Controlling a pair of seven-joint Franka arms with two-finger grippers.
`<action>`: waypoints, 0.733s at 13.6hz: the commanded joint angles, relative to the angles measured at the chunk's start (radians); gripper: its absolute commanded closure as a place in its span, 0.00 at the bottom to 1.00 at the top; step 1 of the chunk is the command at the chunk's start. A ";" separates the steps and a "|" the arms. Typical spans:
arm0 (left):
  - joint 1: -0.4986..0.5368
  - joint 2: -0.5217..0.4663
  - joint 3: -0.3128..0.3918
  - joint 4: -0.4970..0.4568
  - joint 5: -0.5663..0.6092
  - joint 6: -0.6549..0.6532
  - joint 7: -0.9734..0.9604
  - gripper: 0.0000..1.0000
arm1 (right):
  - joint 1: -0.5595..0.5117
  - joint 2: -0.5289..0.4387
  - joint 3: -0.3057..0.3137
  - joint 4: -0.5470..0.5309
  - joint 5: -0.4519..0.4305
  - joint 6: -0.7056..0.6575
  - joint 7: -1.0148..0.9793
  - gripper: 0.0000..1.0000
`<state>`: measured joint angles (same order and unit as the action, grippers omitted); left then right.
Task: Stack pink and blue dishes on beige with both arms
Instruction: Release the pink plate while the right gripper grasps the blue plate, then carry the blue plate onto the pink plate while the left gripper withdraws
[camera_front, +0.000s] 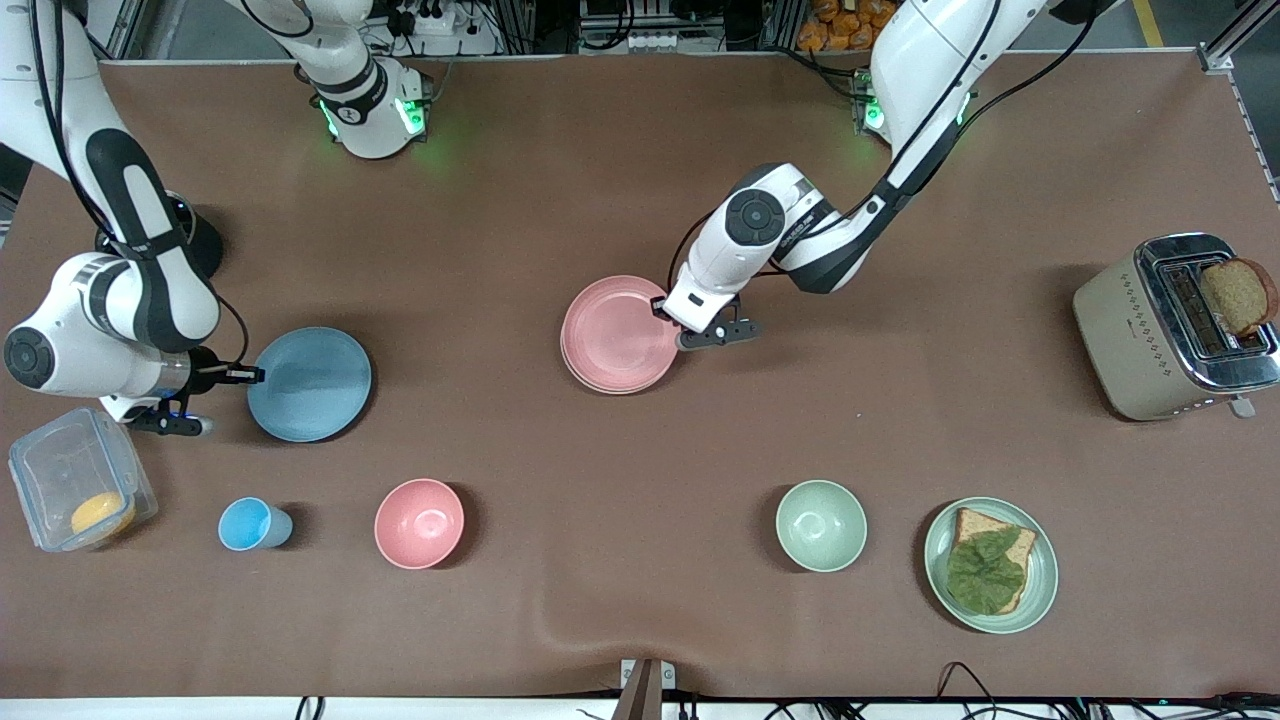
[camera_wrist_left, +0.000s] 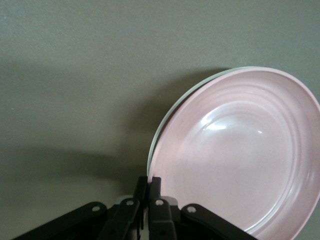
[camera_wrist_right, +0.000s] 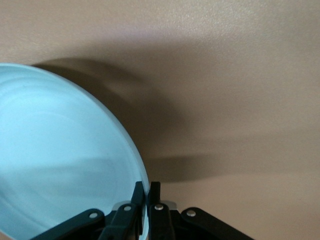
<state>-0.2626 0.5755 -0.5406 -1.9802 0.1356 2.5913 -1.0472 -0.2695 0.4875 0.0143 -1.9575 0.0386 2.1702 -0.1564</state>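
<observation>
The pale pink plate (camera_front: 618, 335) lies mid-table on a second plate of about the same width. Only a thin pale rim (camera_wrist_left: 156, 135) of that plate shows beneath it, likely the beige plate. My left gripper (camera_front: 663, 305) (camera_wrist_left: 150, 182) is shut on the pink plate's (camera_wrist_left: 235, 155) rim on the side toward the left arm's end. The light blue plate (camera_front: 310, 383) (camera_wrist_right: 60, 160) is toward the right arm's end, and its shadow suggests it is tilted. My right gripper (camera_front: 252, 375) (camera_wrist_right: 146, 187) is shut on its rim.
Nearer the front camera stand a clear box (camera_front: 80, 493) holding something orange, a small blue cup (camera_front: 250, 524), a deep pink bowl (camera_front: 419, 523), a green bowl (camera_front: 821, 525) and a green plate (camera_front: 1040, 575) with bread and a leaf. A toaster (camera_front: 1130, 340) holds a slice at the left arm's end.
</observation>
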 joint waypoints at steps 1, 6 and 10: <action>-0.049 0.017 0.039 0.030 0.030 0.007 -0.057 1.00 | -0.011 -0.079 0.015 -0.002 0.010 -0.085 0.001 1.00; -0.046 -0.018 0.054 0.050 0.032 -0.028 -0.089 0.00 | -0.007 -0.115 0.062 0.095 0.171 -0.318 0.011 1.00; 0.092 -0.259 0.056 0.136 0.035 -0.345 -0.076 0.00 | 0.071 -0.121 0.087 0.086 0.312 -0.340 0.024 1.00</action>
<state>-0.2514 0.4763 -0.4847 -1.8590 0.1383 2.3994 -1.1034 -0.2421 0.3760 0.0964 -1.8636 0.2913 1.8414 -0.1550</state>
